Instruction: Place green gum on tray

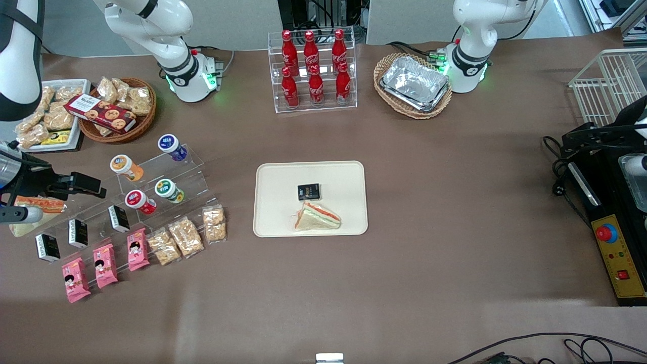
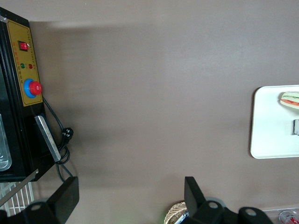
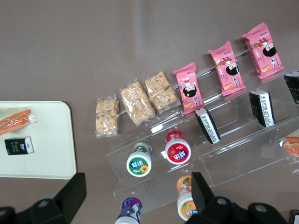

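The green gum (image 1: pixel 169 190) is lying on its side on the clear stepped stand (image 1: pixel 151 202), lid facing the front camera, just beside the red-lidded bottle (image 1: pixel 140 201) and one step below the orange-lidded bottle (image 1: pixel 126 168); the steps are presumably tilting each bottle so that its lid is showing. The claw (image 1: pixel 83 184) is hanging above the stand's working-arm end, well apart from the green gum, its two fingers spread wide and carrying nothing, which suits an approach from above. In the right wrist view the green gum (image 3: pixel 139 161) is sitting between the claw's (image 3: pixel 135 196) fingers (image 3: pixel 70 198) in line of sight. The tray (image 1: pixel 273 174) is resting flat on the desk (image 1: pixel 455 212), near the stand, toward the parked arm, already bearing a wrapped sandwich (image 1: pixel 317 216) and a small black packet (image 1: pixel 308 191). The gum is not yet grasped.
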Motion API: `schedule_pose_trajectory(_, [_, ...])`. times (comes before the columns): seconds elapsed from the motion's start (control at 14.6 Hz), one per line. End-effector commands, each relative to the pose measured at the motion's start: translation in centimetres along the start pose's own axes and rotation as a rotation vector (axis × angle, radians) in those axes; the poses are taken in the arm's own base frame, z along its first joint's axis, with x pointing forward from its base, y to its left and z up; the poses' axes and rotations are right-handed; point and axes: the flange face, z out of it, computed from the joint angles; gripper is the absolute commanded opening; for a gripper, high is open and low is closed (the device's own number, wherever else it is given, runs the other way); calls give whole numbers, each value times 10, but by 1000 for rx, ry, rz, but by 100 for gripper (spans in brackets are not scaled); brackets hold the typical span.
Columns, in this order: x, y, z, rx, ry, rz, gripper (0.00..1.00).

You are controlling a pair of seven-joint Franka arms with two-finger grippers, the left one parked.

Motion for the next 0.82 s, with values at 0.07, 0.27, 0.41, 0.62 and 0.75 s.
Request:
schedule_pose_trajectory(0.07, [0, 0, 0, 17, -6, 5, 100])
schedule_pose_trajectory(0.27, [0, 0, -1, 18, -3, 4, 100])
schedule_pose_trajectory(0.41, [0, 0, 0, 17, -5, 4, 100])
schedule_pose_trajectory(0.62, [-1, 12, 10, 21, -45, 17, 100])
schedule_pose_trajectory(0.75, [-1, 12, 11, 22, -48, 19, 100])
